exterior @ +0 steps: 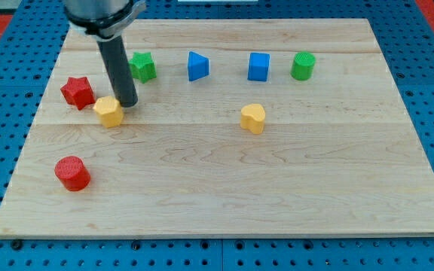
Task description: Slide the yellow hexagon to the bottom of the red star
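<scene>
The yellow hexagon (108,112) lies on the wooden board at the view's left, just to the lower right of the red star (77,92). The two stand close together with a small gap between them. My tip (127,103) is the lower end of the dark rod and rests on the board right at the hexagon's upper right edge, touching or nearly touching it. The rod rises up to the arm at the view's top left.
A green star (142,66), a blue wedge-like block (197,66), a blue cube (258,67) and a green cylinder (303,66) stand in a row near the view's top. A yellow heart-like block (252,118) sits mid-board. A red cylinder (72,173) is at lower left.
</scene>
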You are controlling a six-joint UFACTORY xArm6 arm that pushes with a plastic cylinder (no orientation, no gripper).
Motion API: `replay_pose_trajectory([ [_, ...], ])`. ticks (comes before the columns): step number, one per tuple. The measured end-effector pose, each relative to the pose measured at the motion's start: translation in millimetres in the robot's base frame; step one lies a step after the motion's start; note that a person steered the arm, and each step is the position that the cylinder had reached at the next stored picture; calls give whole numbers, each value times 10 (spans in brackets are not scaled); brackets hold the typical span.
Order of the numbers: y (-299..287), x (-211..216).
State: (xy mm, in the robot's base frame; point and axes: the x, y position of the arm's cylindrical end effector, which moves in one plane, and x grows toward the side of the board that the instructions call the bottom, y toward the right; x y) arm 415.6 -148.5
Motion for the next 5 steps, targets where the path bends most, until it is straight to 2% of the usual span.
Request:
replay_pose_trajectory([
  [2, -61, 445],
  [3, 58, 474],
  [5, -371, 463],
])
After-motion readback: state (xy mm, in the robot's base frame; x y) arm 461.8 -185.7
